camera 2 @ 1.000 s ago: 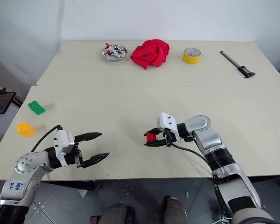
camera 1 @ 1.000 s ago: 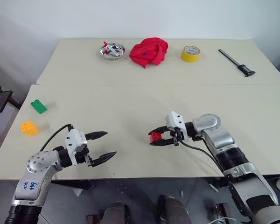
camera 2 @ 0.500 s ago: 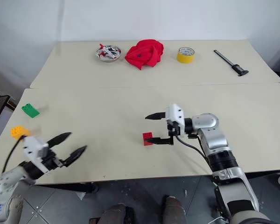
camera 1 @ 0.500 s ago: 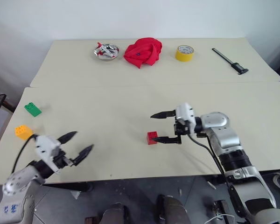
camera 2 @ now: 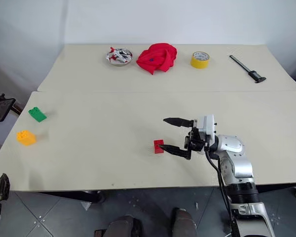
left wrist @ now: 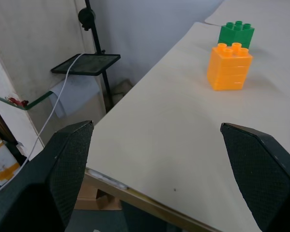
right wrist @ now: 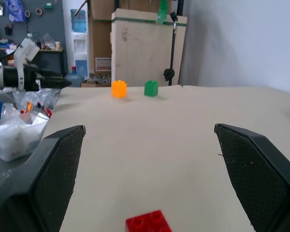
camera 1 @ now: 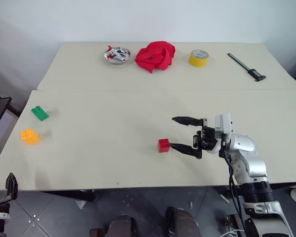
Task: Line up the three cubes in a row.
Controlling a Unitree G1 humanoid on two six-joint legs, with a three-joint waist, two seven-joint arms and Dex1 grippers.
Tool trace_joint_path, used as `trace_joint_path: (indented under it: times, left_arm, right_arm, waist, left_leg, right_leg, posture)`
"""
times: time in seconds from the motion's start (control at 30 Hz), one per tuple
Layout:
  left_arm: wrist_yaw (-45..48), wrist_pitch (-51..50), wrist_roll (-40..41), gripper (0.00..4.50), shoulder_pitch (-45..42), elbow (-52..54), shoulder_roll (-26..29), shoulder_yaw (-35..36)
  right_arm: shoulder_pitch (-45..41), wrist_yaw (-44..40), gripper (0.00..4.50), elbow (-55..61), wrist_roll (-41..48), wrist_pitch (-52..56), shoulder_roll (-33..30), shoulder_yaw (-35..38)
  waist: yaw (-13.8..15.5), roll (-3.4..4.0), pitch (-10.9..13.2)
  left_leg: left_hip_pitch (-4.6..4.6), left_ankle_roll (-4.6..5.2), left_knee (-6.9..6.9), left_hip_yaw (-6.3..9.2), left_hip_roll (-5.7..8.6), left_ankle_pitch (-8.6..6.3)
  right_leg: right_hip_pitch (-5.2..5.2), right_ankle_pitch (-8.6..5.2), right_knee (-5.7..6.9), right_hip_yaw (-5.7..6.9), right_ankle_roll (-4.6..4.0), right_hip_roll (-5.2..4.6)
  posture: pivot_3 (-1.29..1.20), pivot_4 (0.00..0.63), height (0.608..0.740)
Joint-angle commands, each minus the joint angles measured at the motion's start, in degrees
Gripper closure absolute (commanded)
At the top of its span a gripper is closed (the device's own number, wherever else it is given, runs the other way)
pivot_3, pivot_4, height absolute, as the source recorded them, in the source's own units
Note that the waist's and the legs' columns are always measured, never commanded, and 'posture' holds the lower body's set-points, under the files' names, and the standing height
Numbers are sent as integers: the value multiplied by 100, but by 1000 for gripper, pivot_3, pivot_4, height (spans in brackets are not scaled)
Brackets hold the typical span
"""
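Red cube point(camera 1: 163, 145): set flat on the near desk point(camera 1: 113, 163), studs up, toward the near edge and right of the middle. It is gripped by nothing. It is judged to be placed there as the anchor of the row, well apart from the other two.

Green cube point(camera 1: 39, 113): lying close to the left edge of the near desk, tilted askew to that edge. Untouched; it is judged to be awaiting collection.

Orange-yellow cube point(camera 1: 29, 136): standing near the same left edge, just nearer the front than the green one, the two close but apart. In the left wrist view it is seen at the upper right with the green cube behind it.

Right gripper point(camera 1: 185, 134): held level, higher than the red cube, pointed toward the left edge. Its fingers are spread wide and empty, both tips at about the same height, well above the cube. This posture is judged to be that of a release, the cube left to rest on the desk.

Left gripper point(left wrist: 159, 150): fingers spread wide with nothing between them, aimed over the left front corner toward the orange-yellow cube, presumably to take it.

Far desk, not concerned: metal dish point(camera 1: 118, 54), red cloth point(camera 1: 156, 55), yellow tape roll point(camera 1: 199, 57), black tool point(camera 1: 246, 66).
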State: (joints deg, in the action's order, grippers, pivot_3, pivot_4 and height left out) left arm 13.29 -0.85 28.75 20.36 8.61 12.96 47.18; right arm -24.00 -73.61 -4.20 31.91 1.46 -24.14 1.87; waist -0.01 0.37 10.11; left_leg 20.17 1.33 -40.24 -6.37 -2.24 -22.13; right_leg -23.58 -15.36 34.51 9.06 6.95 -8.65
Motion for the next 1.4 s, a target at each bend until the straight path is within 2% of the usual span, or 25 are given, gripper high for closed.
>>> trace_joint_path:
  times: [0.03,0.1,0.23,0.37,0.47,0.57,0.7,0.83,1.0,1.23,1.33,1.4]
  left_arm:
    - [-747,-560,-269,0,-749,479,601,-207]
    - [-1200,-1170,-388,0,-1314,527,964,-376]
    - [-2032,-2427,-573,0,-2872,-41,1727,-684]
    - [-2529,-4001,-1047,0,-5001,-1228,2327,-1754]
    - [-3208,-4077,-1608,0,-6023,-2027,2242,-2113]
    - [-3587,-4074,-1711,0,-6664,-2978,2050,-2032]
    - [-4037,-4017,-1988,0,-7030,-3550,1992,-2079]
    - [-4460,-3829,-2065,0,-7185,-3497,1745,-1961]
    - [-4573,-3759,-2016,0,-7247,-3857,1577,-1770]
    - [-4677,-3408,-2030,0,-7373,-4581,1644,-1658]
    - [-4573,-3353,-2029,620,-7382,-4681,1681,-1690]
    - [-4514,-3327,-2022,1201,-7389,-4715,1697,-1708]
  right_arm:
    - [55,249,20,240,101,-17,-34,240]
    - [81,375,20,291,114,50,-51,283]
    - [134,499,20,515,208,304,-72,220]
    - [140,469,20,847,250,546,-43,-10]
    - [21,568,20,909,269,607,25,-33]
    - [-33,637,20,964,283,675,42,-41]
    - [-14,674,20,999,274,692,4,-24]
    - [88,778,20,1018,217,639,-33,56]
    - [176,850,20,1114,221,653,-31,31]
    - [225,934,20,1151,164,622,-48,16]
    - [253,995,0,1161,136,580,-39,29]
    - [288,1009,0,1166,130,561,-41,32]
  waist:
    - [46,-3,-1]
    - [87,-8,-4]
    - [61,-9,-6]
    - [22,-15,-8]
    - [-22,-22,-7]
    - [-93,-22,-7]
    - [-165,-30,-2]
    - [-136,-49,5]
    - [-104,-50,5]
    - [-74,-51,5]
    - [-65,-52,5]
    - [-57,-52,5]
  left_leg:
    - [1,-1,0,4,0,0]
    - [1,-5,-4,11,0,3]
    - [-1,-7,-4,3,13,4]
    - [2,-14,3,16,35,7]
    - [1,-14,13,15,43,7]
    - [-2,-16,26,5,43,7]
    - [0,-22,33,-25,42,9]
    - [5,-22,25,-25,41,10]
    - [4,-22,19,-24,42,10]
    - [3,-22,19,-27,42,10]
    - [3,-22,18,-27,42,10]
    - [4,-22,18,-28,42,10]
  right_leg:
    - [0,0,4,2,0,0]
    - [-3,1,22,6,-3,2]
    - [-4,1,26,2,-4,2]
    - [-6,2,32,16,-2,10]
    - [-6,4,26,17,2,11]
    - [-10,3,20,19,5,13]
    - [-10,1,20,30,9,17]
    - [-10,1,20,27,10,15]
    - [-7,1,22,23,12,13]
    - [-8,2,23,23,12,13]
    - [-8,2,22,24,12,13]
    - [-8,2,23,24,12,13]
  posture:
    - [0,150,740]
    - [0,150,740]
    - [0,150,740]
    - [0,150,740]
    - [0,150,740]
    - [0,150,740]
    - [0,150,740]
    - [0,150,740]
    - [0,150,740]
    - [0,150,740]
    - [0,150,740]
    - [0,150,740]
